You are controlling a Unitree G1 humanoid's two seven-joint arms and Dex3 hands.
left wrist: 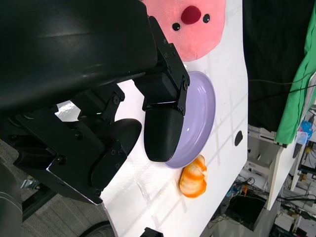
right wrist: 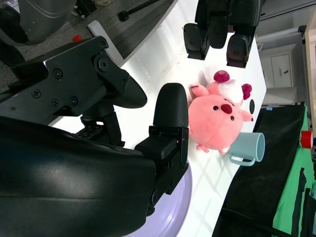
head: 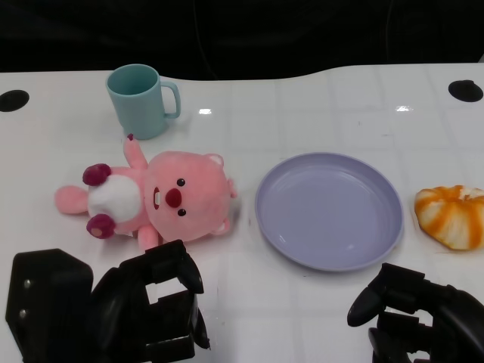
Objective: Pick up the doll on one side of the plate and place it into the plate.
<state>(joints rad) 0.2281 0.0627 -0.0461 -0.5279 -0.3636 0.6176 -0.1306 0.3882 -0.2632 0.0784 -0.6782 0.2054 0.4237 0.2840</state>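
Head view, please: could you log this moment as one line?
doll: on table, left of plate | plate: holds nothing | left hand: closed, near doll | right hand: open

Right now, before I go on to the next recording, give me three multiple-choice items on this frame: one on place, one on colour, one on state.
1. Where does the doll lie?
A. In the plate
B. On the table to the robot's left of the plate
C. Inside the cup

2. What colour is the cup?
A. Teal
B. Red
C. Yellow

3. What is the left hand doing?
A. Gripping the doll
B. Holding the cup
C. Holding nothing, near the table's front edge

Key:
1 B: the head view shows the doll on the white table, apart from the plate's rim.
2 A: the cup behind the doll is plainly teal.
3 C: the head view shows its fingers short of the doll, with nothing in them; the right hand holds nothing either.
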